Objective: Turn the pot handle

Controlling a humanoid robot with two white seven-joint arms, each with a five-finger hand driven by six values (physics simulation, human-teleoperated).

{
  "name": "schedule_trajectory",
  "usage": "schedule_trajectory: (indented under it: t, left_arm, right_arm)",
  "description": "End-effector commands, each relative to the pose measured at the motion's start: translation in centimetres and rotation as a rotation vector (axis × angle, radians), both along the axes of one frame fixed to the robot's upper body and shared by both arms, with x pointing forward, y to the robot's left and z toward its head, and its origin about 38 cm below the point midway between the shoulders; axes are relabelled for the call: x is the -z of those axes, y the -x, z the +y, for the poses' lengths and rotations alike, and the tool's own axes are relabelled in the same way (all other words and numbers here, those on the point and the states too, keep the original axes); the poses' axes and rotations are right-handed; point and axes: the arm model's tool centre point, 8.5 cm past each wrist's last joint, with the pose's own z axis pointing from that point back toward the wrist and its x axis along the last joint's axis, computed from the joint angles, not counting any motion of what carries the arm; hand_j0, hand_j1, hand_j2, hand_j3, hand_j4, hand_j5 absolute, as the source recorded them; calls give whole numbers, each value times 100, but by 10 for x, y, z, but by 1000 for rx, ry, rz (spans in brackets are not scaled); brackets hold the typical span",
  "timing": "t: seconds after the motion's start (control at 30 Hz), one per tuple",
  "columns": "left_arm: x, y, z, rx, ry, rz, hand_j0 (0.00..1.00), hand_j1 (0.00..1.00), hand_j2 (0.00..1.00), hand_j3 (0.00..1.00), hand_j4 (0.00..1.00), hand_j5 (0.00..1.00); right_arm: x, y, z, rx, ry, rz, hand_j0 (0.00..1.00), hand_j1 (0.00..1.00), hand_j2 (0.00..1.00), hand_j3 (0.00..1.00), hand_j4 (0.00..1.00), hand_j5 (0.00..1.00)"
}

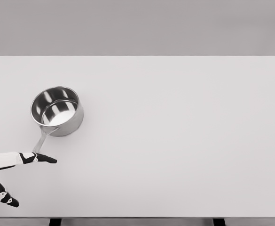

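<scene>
You are looking down at a wide, flat white desk (175, 141). A shiny round silver metal pot (57, 110) is sitting upright on the left side of the desk. Its long thin silver handle (41, 141) is pointing down and a little to the left, toward you. Your left hand (15, 162) is coming in from the lower left corner. Its fingers (45, 158) are spread out and holding nothing. One white finger with a black tip is reaching out flat, right at the end of the handle, and seems to be touching it. Another black-tipped finger is hanging lower down, well apart from the pot. Nothing is standing between your hand and the handle.
</scene>
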Motion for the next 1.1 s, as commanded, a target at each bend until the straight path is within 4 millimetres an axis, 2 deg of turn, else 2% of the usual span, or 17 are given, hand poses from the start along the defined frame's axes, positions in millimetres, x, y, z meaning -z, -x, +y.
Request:
schedule_trajectory:
  t: [0.0, 0.13, 0.3, 0.73, 0.83, 1.07]
  left_arm:
    - [0, 0, 0, -3, 4, 6, 100, 100, 100, 100, 100, 100]
    - [8, 7, 1, -7, 6, 40, 100, 100, 100, 100, 100, 100]
    - [8, 7, 1, -7, 2, 40, 100, 100, 100, 100, 100, 100]
    - [-11, -7, 1, 0, -7, -30, 100, 100, 100, 100, 100, 100]
    - [-21, -12, 3, 6, -27, -45, 100, 100, 100, 100, 100, 100]
    - [-77, -37, 7, -4, -26, -156, 100, 100, 100, 100, 100, 100]
  right_arm:
    - [0, 0, 0, 0, 0, 2, 100, 100, 100, 100, 100, 100]
    - [0, 0, 0, 0, 0, 2, 100, 100, 100, 100, 100, 100]
    - [0, 0, 0, 0, 0, 2, 100, 100, 100, 100, 100, 100]
    - [0, 1, 0, 1, -1, 1, 100, 100, 100, 100, 100, 100]
    - [0, 0, 0, 0, 0, 0, 100, 100, 100, 100, 100, 100]
    - [0, 0, 0, 1, 0, 0, 100, 100, 100, 100, 100, 100]
